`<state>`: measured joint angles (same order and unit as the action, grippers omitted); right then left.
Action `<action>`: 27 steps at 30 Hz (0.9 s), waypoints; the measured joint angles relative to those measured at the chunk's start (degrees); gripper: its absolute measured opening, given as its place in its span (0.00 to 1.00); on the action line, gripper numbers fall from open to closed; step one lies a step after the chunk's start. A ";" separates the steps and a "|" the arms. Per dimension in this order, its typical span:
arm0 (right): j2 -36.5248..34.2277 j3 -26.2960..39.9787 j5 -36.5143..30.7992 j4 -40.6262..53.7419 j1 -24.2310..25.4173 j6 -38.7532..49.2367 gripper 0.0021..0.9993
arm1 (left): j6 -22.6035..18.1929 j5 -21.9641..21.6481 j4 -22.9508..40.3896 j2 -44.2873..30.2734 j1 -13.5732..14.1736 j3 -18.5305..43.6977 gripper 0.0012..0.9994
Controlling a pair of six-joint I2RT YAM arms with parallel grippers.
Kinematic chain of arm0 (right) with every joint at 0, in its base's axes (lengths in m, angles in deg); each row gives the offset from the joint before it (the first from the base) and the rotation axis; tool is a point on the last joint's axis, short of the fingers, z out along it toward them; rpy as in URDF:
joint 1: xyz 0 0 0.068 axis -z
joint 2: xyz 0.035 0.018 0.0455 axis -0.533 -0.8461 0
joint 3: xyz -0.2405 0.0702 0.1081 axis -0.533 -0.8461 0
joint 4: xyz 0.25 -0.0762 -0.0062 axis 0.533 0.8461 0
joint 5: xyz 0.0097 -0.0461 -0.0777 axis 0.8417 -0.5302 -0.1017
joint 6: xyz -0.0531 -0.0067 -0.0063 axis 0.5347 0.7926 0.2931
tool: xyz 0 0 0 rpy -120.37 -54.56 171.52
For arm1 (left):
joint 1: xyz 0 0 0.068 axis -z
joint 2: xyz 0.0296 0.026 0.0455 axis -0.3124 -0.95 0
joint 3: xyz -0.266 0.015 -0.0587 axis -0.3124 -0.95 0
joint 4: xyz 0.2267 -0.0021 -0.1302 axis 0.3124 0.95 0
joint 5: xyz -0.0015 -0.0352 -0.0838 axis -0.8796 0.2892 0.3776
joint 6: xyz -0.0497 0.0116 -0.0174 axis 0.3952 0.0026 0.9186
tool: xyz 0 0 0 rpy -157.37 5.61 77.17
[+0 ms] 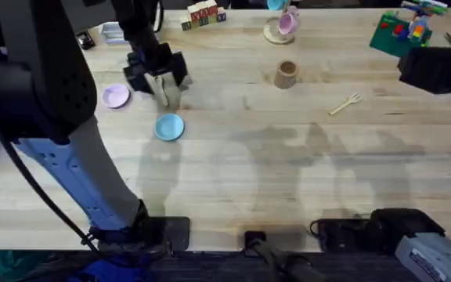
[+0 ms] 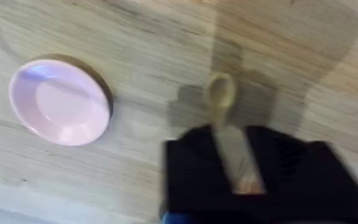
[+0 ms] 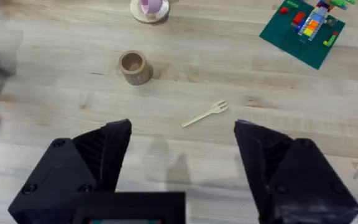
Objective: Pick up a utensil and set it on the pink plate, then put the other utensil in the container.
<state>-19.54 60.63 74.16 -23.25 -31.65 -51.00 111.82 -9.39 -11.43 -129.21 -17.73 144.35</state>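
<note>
With the spoon (image 2: 221,99) between the still-open fingers of the left gripper (image 2: 238,180) beside the pink plate (image 2: 59,102), the plate could be missed if released early.

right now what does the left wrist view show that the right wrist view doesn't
Left wrist view: the pink plate lying bare on the table, and the wooden spoon between the still-open fingers of the left end effector, bowl pointing outward, beside the plate and not on it.

Right wrist view: the wooden fork lying on the table, the wooden cup, a pink mug, a green brick board, and the open right end effector.

Both: the wooden table.
</note>
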 joint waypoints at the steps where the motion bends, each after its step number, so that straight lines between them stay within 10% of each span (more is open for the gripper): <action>1: 0.00 0.00 0.00 0.00 0.00 -0.02 1.00 | 0.00 0.15 0.00 -0.04 0.06 0.00 0.55; 5: -0.01 0.00 0.00 0.01 0.00 0.00 1.00 | -0.15 0.18 0.33 -0.04 0.31 0.00 0.06; 27: -0.02 0.00 0.01 0.00 0.00 0.00 1.00 | -2.78 -0.81 7.01 2.67 0.08 -0.79 0.04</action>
<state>-19.57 60.63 74.18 -23.25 -31.65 -51.00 109.03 -10.20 -4.41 -126.54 -17.65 143.55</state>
